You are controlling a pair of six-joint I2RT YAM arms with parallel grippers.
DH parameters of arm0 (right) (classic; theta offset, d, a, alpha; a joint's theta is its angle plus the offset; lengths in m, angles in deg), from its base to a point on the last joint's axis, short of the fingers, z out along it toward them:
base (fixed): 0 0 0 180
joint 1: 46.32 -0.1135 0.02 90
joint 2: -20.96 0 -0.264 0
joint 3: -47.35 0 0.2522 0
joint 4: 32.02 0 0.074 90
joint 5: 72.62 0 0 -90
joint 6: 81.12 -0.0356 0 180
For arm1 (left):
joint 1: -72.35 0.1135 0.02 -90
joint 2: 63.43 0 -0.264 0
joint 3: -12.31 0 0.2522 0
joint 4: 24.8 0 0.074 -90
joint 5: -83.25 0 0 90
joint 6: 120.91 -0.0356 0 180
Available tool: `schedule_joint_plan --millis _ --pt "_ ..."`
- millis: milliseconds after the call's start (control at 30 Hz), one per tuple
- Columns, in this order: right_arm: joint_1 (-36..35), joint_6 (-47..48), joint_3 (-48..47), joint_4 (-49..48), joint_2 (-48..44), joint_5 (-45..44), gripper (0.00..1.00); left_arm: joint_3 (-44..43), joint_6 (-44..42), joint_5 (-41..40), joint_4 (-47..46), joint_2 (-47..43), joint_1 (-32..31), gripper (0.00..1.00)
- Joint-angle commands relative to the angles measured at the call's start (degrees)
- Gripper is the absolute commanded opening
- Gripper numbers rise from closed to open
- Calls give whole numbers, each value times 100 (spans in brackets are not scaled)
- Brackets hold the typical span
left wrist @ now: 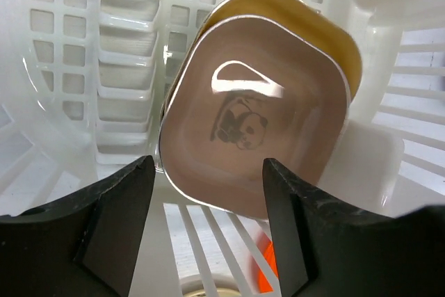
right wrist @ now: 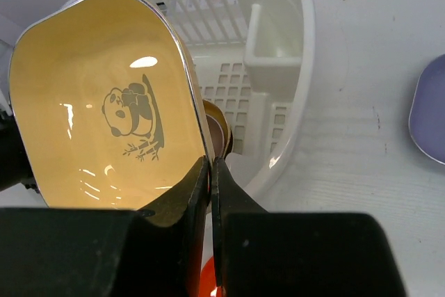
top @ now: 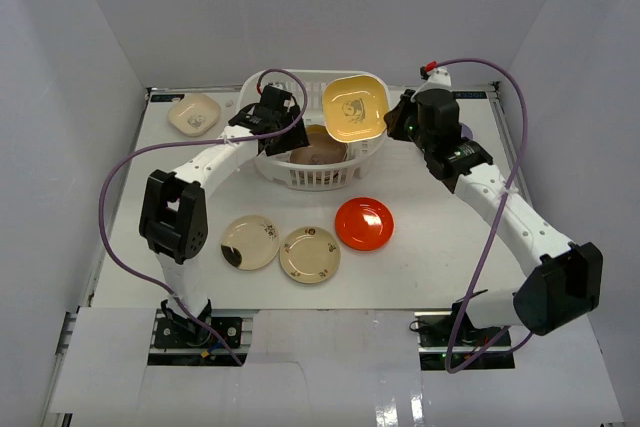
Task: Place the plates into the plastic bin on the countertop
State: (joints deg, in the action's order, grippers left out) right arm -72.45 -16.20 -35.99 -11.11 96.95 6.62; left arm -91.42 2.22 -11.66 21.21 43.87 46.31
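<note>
My right gripper is shut on the rim of a yellow rounded-square plate with a panda mark and holds it tilted over the right side of the white plastic bin. The right wrist view shows the jaws pinching that plate. My left gripper is open and empty inside the bin's left side. In the left wrist view it is just above a brownish-pink plate that lies in the bin on another plate with a yellowish rim.
On the countertop in front of the bin lie two round cream plates and a red-orange plate. A cream square plate is at the back left. A lavender plate lies right of the bin.
</note>
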Motion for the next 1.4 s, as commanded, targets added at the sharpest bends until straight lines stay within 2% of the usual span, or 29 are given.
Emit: schedule_joint_plan --millis 0,200,333,433,500,633,700,733,767,867,933,1033,1133,1167,1233,1267,1367 --pt "-225 -14 -398 -232 161 -479 8 94 115 -2 -420 -534 11 74" --pt "-498 -14 -617 -180 803 -672 8 348 186 -326 -990 -1360 20 76" --pt "-683 -49 -942 -101 1269 -813 8 919 177 -1010 -1518 -2535 38 74" --pt "-779 -50 -1136 4 1647 -795 8 1254 -25 -1310 -1661 -2925 160 74" --pt "-850 -41 -1338 75 1928 -804 8 1333 -52 -1382 -1547 -3066 406 74" --pt "-938 -50 -1401 269 2201 -761 8 1884 211 -899 -1555 -3189 1082 74" --pt "-964 -50 -1313 233 2219 -664 23 2123 326 -584 -1704 -3190 1522 74" --pt "-973 -32 -1365 277 2254 -559 39 2290 413 -538 -1731 -3146 1776 74" --pt "-964 -15 -1365 338 2263 -550 45 2352 449 -494 -1748 -3094 1909 74" --pt "-955 187 -1575 435 2211 -585 59 2379 572 -195 -1757 -2742 2347 74" --pt "-903 345 -1734 479 2123 -550 60 2379 634 -55 -1810 -2462 2542 74" --pt "-596 407 -1691 506 1720 -541 56 2274 765 86 -1906 -2032 3007 75" --pt "132 302 -1210 401 1298 -427 51 2055 932 287 -1942 -1618 3385 77" --pt "613 180 -1015 322 1192 -392 51 2019 1028 332 -1977 -1338 3560 77" --pt "1142 22 -446 41 981 -199 51 1879 1134 411 -2047 -1055 3702 78" --pt "1632 -118 -286 -38 936 -111 53 1826 1187 464 -2082 -793 3799 78" --pt "2425 -225 110 -311 962 179 57 1554 1258 447 -2214 -257 3861 79"
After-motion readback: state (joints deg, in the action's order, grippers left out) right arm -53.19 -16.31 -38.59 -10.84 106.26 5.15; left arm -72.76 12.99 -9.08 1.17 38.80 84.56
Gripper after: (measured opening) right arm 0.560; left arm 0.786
